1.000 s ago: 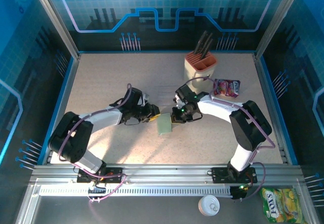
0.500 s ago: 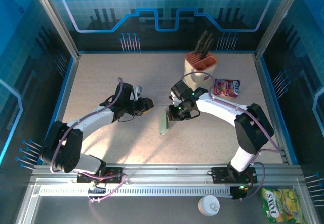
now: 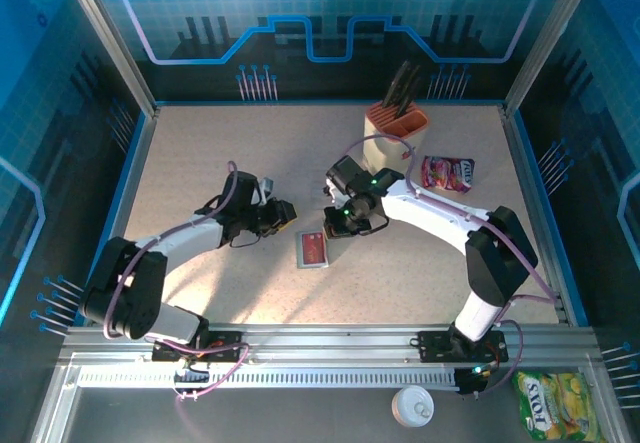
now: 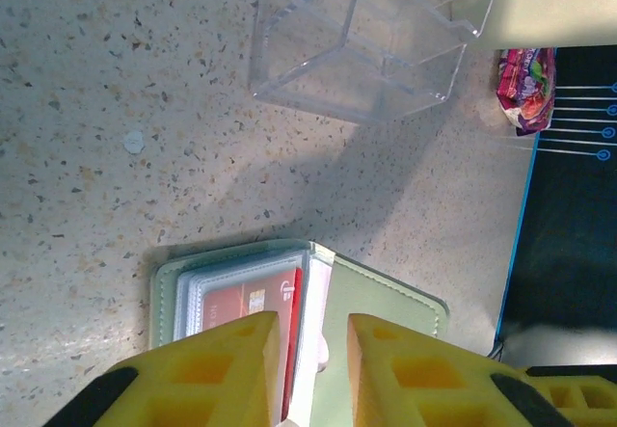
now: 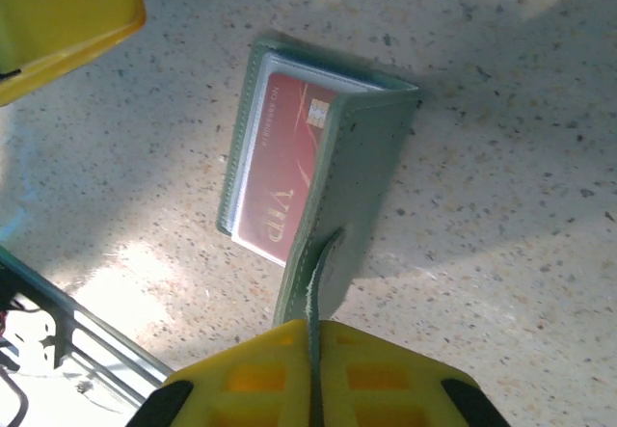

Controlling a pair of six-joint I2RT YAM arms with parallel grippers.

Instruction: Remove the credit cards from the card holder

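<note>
The right pincer [image 5: 314,331] clenches the tab [image 5: 310,273] of the card holder [image 5: 371,162], which lies open just ahead of it. The left pincer [image 4: 314,329], slightly parted, hangs to the left of its red credit card [image 4: 241,302].

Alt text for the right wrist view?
An open grey-green bifold card holder rests on the speckled table, a red card marked VIP showing in its clear sleeve. The yellow-fingered right gripper pinches its closing tab at bottom.
</note>
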